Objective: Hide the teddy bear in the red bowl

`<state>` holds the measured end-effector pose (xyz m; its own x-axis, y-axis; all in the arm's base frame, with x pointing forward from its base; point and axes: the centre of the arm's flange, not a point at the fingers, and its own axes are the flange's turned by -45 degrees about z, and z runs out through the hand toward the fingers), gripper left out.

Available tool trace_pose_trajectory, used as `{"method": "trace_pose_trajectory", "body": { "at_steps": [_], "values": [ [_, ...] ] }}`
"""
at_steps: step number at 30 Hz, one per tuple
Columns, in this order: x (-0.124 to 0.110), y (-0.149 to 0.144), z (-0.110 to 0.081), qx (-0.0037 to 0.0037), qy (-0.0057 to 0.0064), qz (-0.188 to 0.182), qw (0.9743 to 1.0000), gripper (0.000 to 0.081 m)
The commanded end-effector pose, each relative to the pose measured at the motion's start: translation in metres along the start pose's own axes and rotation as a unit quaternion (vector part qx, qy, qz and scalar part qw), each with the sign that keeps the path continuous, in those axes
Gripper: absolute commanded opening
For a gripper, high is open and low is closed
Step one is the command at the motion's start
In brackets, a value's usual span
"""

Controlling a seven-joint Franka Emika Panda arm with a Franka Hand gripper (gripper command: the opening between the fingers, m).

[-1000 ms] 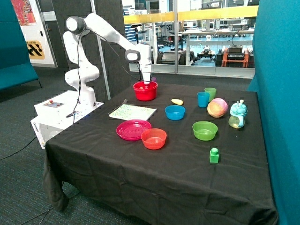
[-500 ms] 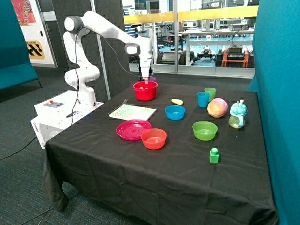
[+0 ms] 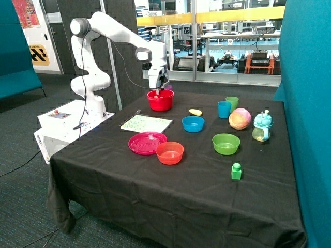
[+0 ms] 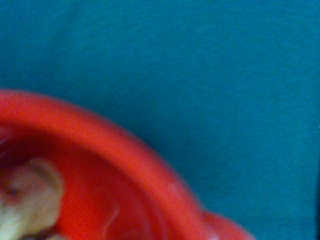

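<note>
a: item one, the teddy bear (image 4: 27,200); location?

b: inside the red bowl (image 3: 160,100); the wrist view shows a tan plush lump lying against the bowl's inner wall, below the rim; from the outside view only a bit of it is visible, the rest hidden by the bowl's sides; so the hiding looks largely done.

a: handling notes?

b: judged light, soft, compressible; not slippery, not fragile; best hold would be across the rounded head or body, where the plush gives and the fingers sink in; a limb would likely slide out.

a: item two, the gripper (image 3: 159,91)?

b: hangs just above the red bowl's rim, at the side nearer the robot base; fingers too small to read in the outside view and absent from the wrist view; how far open, cannot tell; whether it holds or touches anything, cannot tell.
</note>
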<state>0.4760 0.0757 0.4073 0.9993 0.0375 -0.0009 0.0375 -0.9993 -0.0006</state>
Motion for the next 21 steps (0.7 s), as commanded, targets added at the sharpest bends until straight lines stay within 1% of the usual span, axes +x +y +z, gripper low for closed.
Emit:
{"method": "trace_pose_trajectory", "body": {
  "at_steps": [1,3,4,5,6,7,8,9,10,11,12,13,14,15,16,17,19,21],
  "values": [
    [0.010,0.043,0.009,-0.00025,0.0005,0.132,0.9913,0.0516],
    [0.011,0.050,0.009,-0.00025,0.0005,0.137,0.9906,0.0526],
    [0.011,0.055,0.009,-0.00025,0.0005,0.147,0.9891,0.0526],
    [0.012,0.060,0.009,-0.00024,0.0005,0.152,0.9883,0.0528],
    [0.012,0.066,0.009,-0.00024,0.0005,0.161,0.9869,0.0526],
    [0.011,0.074,0.008,-0.00023,0.0005,0.171,0.9852,0.0491],
    [0.010,0.081,0.008,-0.00023,0.0005,0.180,0.9836,0.0424],
    [0.008,0.089,0.009,-0.00022,0.0005,0.191,0.9816,0.0497],
    [0.007,0.095,0.010,-0.00022,0.0005,0.195,0.9808,0.0537],
    [0.006,0.099,0.011,-0.00022,0.0005,0.196,0.9805,0.0559],
    [0.005,0.105,0.013,-0.00022,0.0005,0.206,0.9786,0.0574],
    [0.005,0.111,0.014,-0.00021,0.0005,0.210,0.9776,0.0585],
    [0.005,0.114,0.015,-0.00022,0.0005,0.207,0.9784,0.0584],
    [0.005,0.116,0.016,-0.00021,0.0005,0.212,0.9772,0.0588],
    [0.005,0.119,0.017,-0.00021,0.0005,0.211,0.9775,0.0566],
    [0.005,0.122,0.018,-0.00021,0.0005,0.217,0.9762,0.0577],
    [0.005,0.129,0.020,-0.00021,0.0005,0.217,0.9762,0.0595],
    [0.005,0.135,0.021,-0.00021,0.0005,0.215,0.9765,0.0593]
  ]
}}
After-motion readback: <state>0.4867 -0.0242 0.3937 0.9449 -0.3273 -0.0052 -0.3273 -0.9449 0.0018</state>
